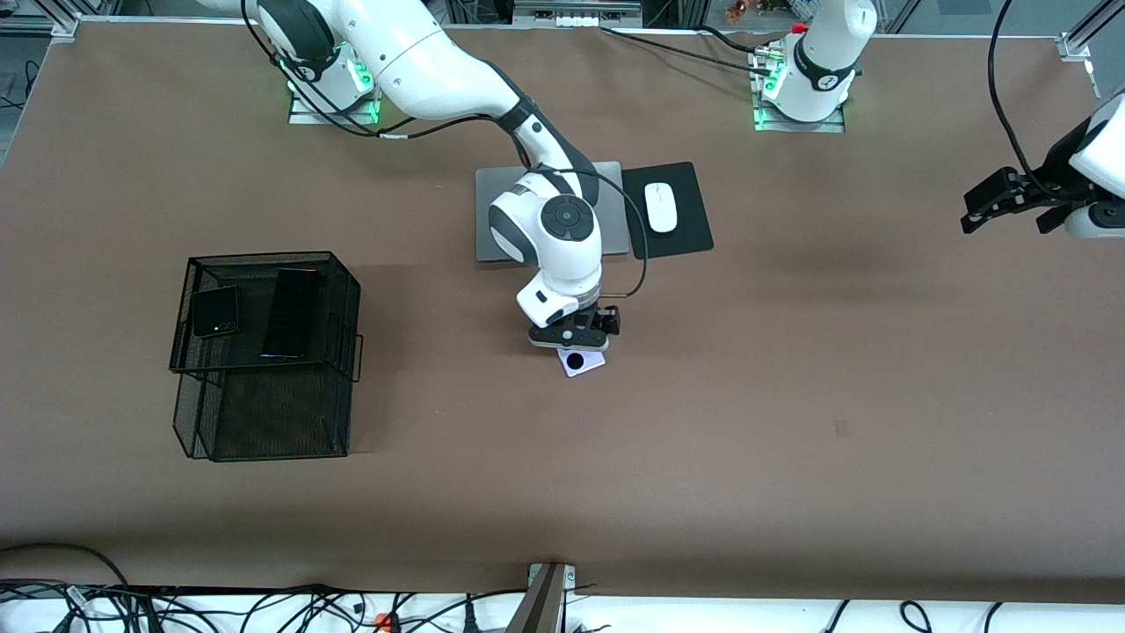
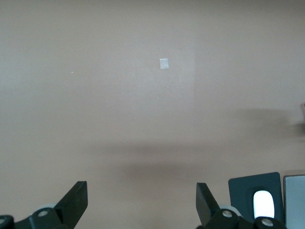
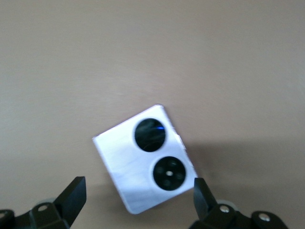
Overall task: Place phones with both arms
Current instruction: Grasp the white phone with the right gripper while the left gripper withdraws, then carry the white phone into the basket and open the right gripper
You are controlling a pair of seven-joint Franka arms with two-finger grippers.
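With its fingers spread wide and nothing between them, the right gripper (image 1: 569, 338) hangs directly over the lilac-white phone (image 1: 582, 361), which lies flat and skewed near the middle of the desk (image 1: 791, 422), well clear of every edge. I judge the step in hand to be the approach to this last phone: the next move calls for a descent with the wrist turned to match the phone's skew, then a closure across its sides. Toward the right arm's end, the mesh basket (image 1: 264, 352) carries the flip phone (image 1: 215, 311) and slim black phone (image 1: 291, 313). The left gripper (image 1: 1011, 200) waits released above the desk's other end.
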